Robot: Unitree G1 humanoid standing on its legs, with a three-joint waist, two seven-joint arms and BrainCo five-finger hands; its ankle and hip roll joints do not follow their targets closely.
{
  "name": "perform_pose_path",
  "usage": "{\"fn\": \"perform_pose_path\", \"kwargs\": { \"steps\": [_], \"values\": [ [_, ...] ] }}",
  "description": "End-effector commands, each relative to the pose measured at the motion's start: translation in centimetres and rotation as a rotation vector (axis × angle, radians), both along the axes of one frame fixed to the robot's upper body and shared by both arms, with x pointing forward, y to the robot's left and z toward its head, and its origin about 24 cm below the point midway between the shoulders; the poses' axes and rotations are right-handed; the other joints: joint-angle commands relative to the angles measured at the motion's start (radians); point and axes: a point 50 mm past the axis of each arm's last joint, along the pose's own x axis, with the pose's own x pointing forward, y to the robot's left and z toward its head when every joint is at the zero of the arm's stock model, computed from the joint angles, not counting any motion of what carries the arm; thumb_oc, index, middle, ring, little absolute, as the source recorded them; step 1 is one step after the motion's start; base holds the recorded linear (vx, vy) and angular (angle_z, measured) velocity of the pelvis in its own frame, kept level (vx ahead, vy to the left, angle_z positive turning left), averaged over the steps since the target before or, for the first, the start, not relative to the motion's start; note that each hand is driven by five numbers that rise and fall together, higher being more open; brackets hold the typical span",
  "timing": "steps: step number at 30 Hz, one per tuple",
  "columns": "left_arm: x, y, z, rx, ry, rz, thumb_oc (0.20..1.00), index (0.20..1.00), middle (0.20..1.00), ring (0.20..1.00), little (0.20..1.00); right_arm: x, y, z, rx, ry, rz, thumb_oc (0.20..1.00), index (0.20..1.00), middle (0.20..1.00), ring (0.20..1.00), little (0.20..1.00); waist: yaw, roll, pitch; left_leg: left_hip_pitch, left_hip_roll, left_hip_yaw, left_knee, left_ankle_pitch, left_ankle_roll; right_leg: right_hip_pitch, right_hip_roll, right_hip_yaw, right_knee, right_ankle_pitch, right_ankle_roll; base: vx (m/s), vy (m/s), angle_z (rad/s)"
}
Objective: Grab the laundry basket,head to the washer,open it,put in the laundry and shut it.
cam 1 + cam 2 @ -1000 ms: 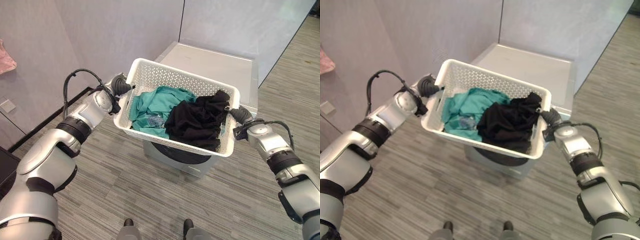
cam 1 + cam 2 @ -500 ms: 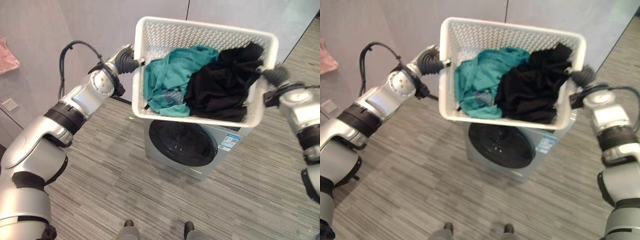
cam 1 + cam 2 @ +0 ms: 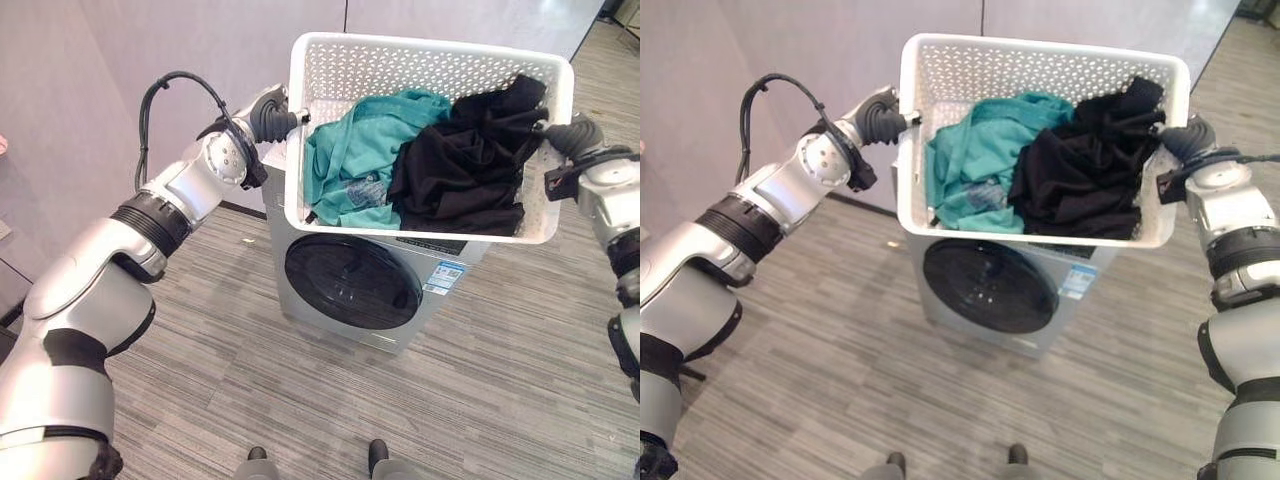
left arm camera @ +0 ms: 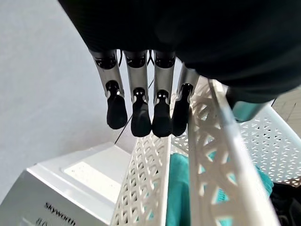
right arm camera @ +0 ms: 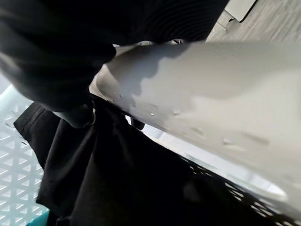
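Note:
A white perforated laundry basket (image 3: 420,42) is held in the air, tilted toward me, just above the washer (image 3: 300,325). Inside it, a teal garment (image 3: 355,165) lies on the left and a black garment (image 3: 465,170) on the right. My left hand (image 3: 272,118) grips the basket's left rim (image 4: 221,141), with its fingers (image 4: 141,113) curled over the edge. At the right rim (image 5: 225,94), my right hand (image 3: 572,135) holds on, with black cloth under it. The washer's round dark door (image 3: 350,282) is closed.
The washer stands against a grey wall (image 3: 120,60), its white top (image 4: 70,188) just under the basket. Grey wood-look floor (image 3: 230,400) lies open in front of the washer and to both sides of it.
The basket has risen from waist height in front of the washer to above its top. The washer's front and door now show below the basket.

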Motion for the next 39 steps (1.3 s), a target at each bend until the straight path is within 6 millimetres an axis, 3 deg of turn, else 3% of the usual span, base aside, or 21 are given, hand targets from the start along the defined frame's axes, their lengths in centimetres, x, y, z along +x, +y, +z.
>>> {"fn": "perform_pose_path", "kwargs": {
  "steps": [1,3,5,6,7,9,12,13,16,17,18,20,23,25,26,27,28,31,32,35,39],
  "values": [
    [-0.9,-1.6,5.8,-0.06,-0.179,-0.09,0.2,0.2,0.2,0.2,0.2,0.0,2.2,5.9,-0.008,-0.252,0.114,0.2,0.2,0.2,0.2,0.2,0.016,0.011,-0.072,0.031,0.086,-0.065,0.01,-0.018,0.007,-0.027,0.002,-0.037,0.112,-0.164,0.03,0.09,-0.242,-0.01],
    [-0.9,-1.2,6.1,-0.049,-0.188,-0.077,0.2,0.2,0.2,0.2,0.2,-0.4,1.5,5.4,-0.007,-0.244,0.104,0.2,0.2,0.2,0.2,0.2,0.007,0.006,-0.071,0.016,0.112,-0.066,0.034,0.019,0.0,-0.022,0.037,-0.032,0.112,-0.18,0.007,0.09,-0.226,0.02],
    [-0.9,-0.2,6.4,-0.054,-0.191,-0.051,0.2,0.2,0.2,0.2,0.2,-0.9,0.9,5.0,0.011,-0.259,0.098,0.2,0.2,0.2,0.2,0.2,0.01,-0.005,-0.056,-0.036,0.147,-0.086,0.167,0.128,0.006,-0.002,0.082,-0.016,0.105,-0.189,-0.032,0.06,-0.239,0.01],
    [-0.9,-0.3,6.4,-0.052,-0.19,-0.053,0.2,0.2,0.2,0.2,0.2,-0.9,0.8,4.9,0.013,-0.259,0.096,0.2,0.2,0.2,0.2,0.2,0.008,-0.004,-0.058,-0.049,0.15,-0.095,0.18,0.124,0.004,-0.004,0.086,-0.021,0.104,-0.188,-0.034,0.01,-0.346,-0.05],
    [-1.0,0.2,6.6,-0.077,-0.186,-0.043,0.2,0.2,0.2,0.2,0.2,-1.2,0.7,4.5,0.016,-0.263,0.1,0.2,0.2,0.2,0.2,0.2,0.026,-0.032,-0.017,-0.146,0.126,-0.144,0.375,0.177,0.049,0.019,0.104,-0.005,0.101,-0.188,-0.076,0.01,-0.335,-0.1],
    [-1.1,0.9,5.9,-0.116,-0.171,-0.042,0.2,0.2,0.2,0.2,0.2,-1.4,0.7,3.5,0.043,-0.262,0.105,0.2,0.2,0.2,0.2,0.2,0.017,-0.044,-0.002,-0.247,0.115,-0.131,0.532,0.158,0.079,0.041,0.125,-0.02,0.088,-0.193,-0.099,0.1,-0.294,-0.25],
    [-1.1,0.3,5.7,-0.124,-0.159,-0.058,0.2,0.2,0.2,0.2,0.2,-1.8,0.2,3.0,0.05,-0.252,0.09,0.2,0.2,0.2,0.2,0.2,0.022,-0.037,-0.001,-0.29,0.087,-0.062,0.452,0.107,0.069,0.076,0.13,-0.046,0.055,-0.208,-0.092,0.2,-0.008,0.32],
    [-1.1,0.1,5.5,-0.114,-0.157,-0.066,0.2,0.2,0.2,0.2,0.2,-2.1,0.1,2.4,0.03,-0.242,0.101,0.2,0.2,0.2,0.2,0.2,0.031,-0.029,-0.007,-0.309,0.031,-0.039,0.319,0.075,0.059,0.094,0.127,-0.048,0.039,-0.22,-0.081,0.31,0.119,0.31],
    [-1.0,0.0,4.8,-0.098,-0.147,-0.069,0.2,0.2,0.2,0.2,0.2,-2.4,-0.4,1.9,0.014,-0.233,0.083,0.2,0.2,0.2,0.2,0.2,0.056,-0.013,-0.013,-0.34,-0.044,-0.053,0.146,0.101,0.042,0.111,0.138,-0.046,0.041,-0.238,-0.069,0.28,0.113,0.17],
    [-0.8,0.1,4.5,-0.077,-0.13,-0.055,0.2,0.2,0.2,0.2,0.2,-2.2,-0.6,1.7,0.001,-0.209,0.076,0.2,0.2,0.2,0.2,0.2,0.073,-0.001,-0.025,-0.307,-0.09,-0.091,0.04,0.104,0.044,0.122,0.141,-0.034,0.078,-0.28,-0.058,0.45,0.167,-0.17],
    [-0.7,0.1,4.4,-0.059,-0.128,-0.05,0.2,0.2,0.2,0.2,0.2,-2.0,-0.5,1.3,0.01,-0.201,0.073,0.2,0.2,0.2,0.2,0.2,0.077,0.005,-0.034,-0.291,-0.105,-0.118,0.037,0.11,0.054,0.124,0.146,-0.029,0.108,-0.295,-0.056,0.46,0.174,-0.53],
    [-0.6,-0.2,4.0,-0.046,-0.115,-0.057,0.2,0.2,0.2,0.2,0.2,-1.4,0.4,0.4,0.02,-0.172,0.098,0.2,0.2,0.2,0.2,0.2,0.083,0.009,-0.056,-0.256,-0.132,-0.135,0.053,0.097,0.076,0.12,0.134,-0.027,0.211,-0.299,-0.029,0.37,0.179,-0.5],
    [-0.5,0.2,2.9,-0.04,-0.091,-0.046,0.2,0.2,0.2,0.2,0.2,-0.7,2.0,-1.5,0.041,-0.123,0.138,0.2,0.2,0.2,0.2,0.2,0.083,0.024,-0.05,-0.144,-0.136,-0.103,0.027,0.059,0.138,-0.005,0.085,-0.009,0.548,-0.189,0.031,0.27,0.225,-0.99],
    [-0.4,0.5,1.9,-0.04,-0.068,-0.03,0.2,0.2,0.2,0.2,0.2,-0.4,2.7,-2.0,0.055,-0.119,0.149,0.2,0.2,0.2,0.2,0.2,0.071,0.042,-0.036,-0.087,-0.132,-0.09,0.005,0.045,0.162,-0.075,0.052,-0.024,0.692,-0.138,0.049,0.17,0.158,-0.45],
    [-0.3,0.6,1.5,-0.041,-0.056,-0.027,0.2,0.2,0.2,0.2,0.2,-0.3,2.7,-2.2,0.062,-0.114,0.146,0.2,0.2,0.2,0.2,0.2,0.069,0.045,-0.037,-0.064,-0.137,-0.086,-0.011,0.04,0.167,-0.091,0.021,-0.047,0.688,-0.142,0.046,0.29,0.07,-0.26],
    [-0.3,0.1,1.1,-0.041,-0.047,-0.043,0.2,0.2,0.2,0.2,0.2,-0.2,2.8,-2.4,0.059,-0.104,0.144,0.2,0.2,0.2,0.2,0.2,0.067,0.051,-0.047,-0.035,-0.132,-0.085,-0.04,0.032,0.161,-0.099,-0.031,-0.107,0.564,-0.172,0.028,0.24,0.02,0.0],
    [-0.3,0.1,1.0,-0.042,-0.046,-0.042,0.2,0.2,0.2,0.2,0.2,-0.2,2.8,-2.4,0.058,-0.103,0.144,0.2,0.2,0.2,0.2,0.2,0.064,0.053,-0.046,-0.032,-0.131,-0.089,-0.043,0.032,0.16,-0.092,-0.029,-0.111,0.557,-0.172,0.027,0.23,-0.046,-0.02],
    [-0.3,-0.2,0.3,-0.034,-0.031,-0.05,0.2,0.2,0.2,0.2,0.2,0.1,3.3,-2.3,0.073,-0.104,0.152,0.2,0.2,0.2,0.2,0.2,0.066,0.057,-0.053,-0.01,-0.114,-0.083,-0.065,0.009,0.138,-0.101,-0.091,-0.165,0.293,-0.151,0.032,0.17,-0.124,-0.04],
    [-0.3,0.0,0.2,-0.036,-0.043,-0.042,0.2,0.2,0.2,0.2,0.2,-0.1,2.9,-2.1,0.058,-0.106,0.138,0.2,0.2,0.2,0.2,0.2,0.052,0.052,-0.049,0.006,-0.12,-0.093,-0.068,-0.007,0.131,-0.103,-0.096,-0.115,0.17,-0.079,0.052,0.18,-0.117,-0.02],
    [-0.3,0.3,0.7,-0.051,-0.061,-0.029,0.2,0.2,0.2,0.2,0.2,-0.2,2.9,-2.8,0.083,-0.094,0.14,0.2,0.2,0.2,0.2,0.2,0.065,0.026,-0.062,0.009,-0.141,-0.077,-0.04,-0.035,0.129,-0.044,-0.1,-0.11,0.093,-0.04,0.078,0.18,-0.092,0.18],
    [-0.1,0.4,0.7,-0.056,-0.072,-0.013,0.2,0.2,0.2,0.2,0.2,0.0,3.2,-3.0,0.072,-0.071,0.151,0.2,0.2,0.2,0.2,0.2,0.069,0.022,-0.084,0.014,-0.132,-0.09,-0.057,-0.032,0.117,-0.011,-0.077,-0.131,0.052,-0.046,0.076,0.1,-0.069,0.33]
  ]
}}
